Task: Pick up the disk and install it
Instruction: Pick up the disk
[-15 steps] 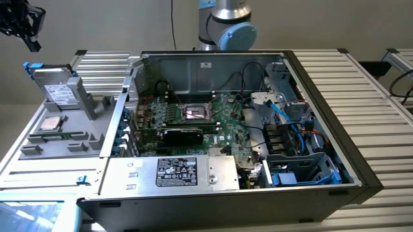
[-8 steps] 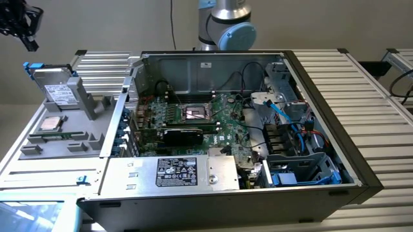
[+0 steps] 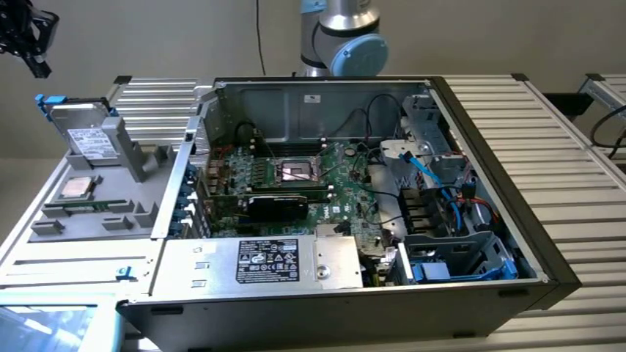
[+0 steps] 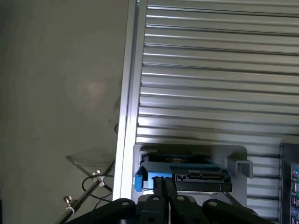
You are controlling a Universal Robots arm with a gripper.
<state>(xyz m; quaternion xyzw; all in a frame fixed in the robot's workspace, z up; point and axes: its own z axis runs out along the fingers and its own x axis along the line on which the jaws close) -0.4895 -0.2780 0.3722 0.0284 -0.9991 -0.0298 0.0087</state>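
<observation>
The disk (image 3: 86,130) leans on edge in a grey holder (image 3: 98,192) at the exterior view's left, beside the open computer case (image 3: 323,191). It is silver with a white label and a blue carrier frame. My gripper (image 3: 37,67) hangs high above and behind the disk, apart from it, with nothing in it. In the wrist view the disk (image 4: 187,176) shows end-on with its blue frame and connector, and the gripper (image 4: 163,186) points toward it. The two black fingers (image 4: 170,192) are pressed together, shut.
A small square CPU chip (image 3: 78,188) lies in the grey holder below the disk. Inside the case are the motherboard, a labelled silver power-supply box (image 3: 269,262), and a drive cage with blue cables (image 3: 459,253). Ribbed aluminium table surface (image 3: 577,169) surrounds the case.
</observation>
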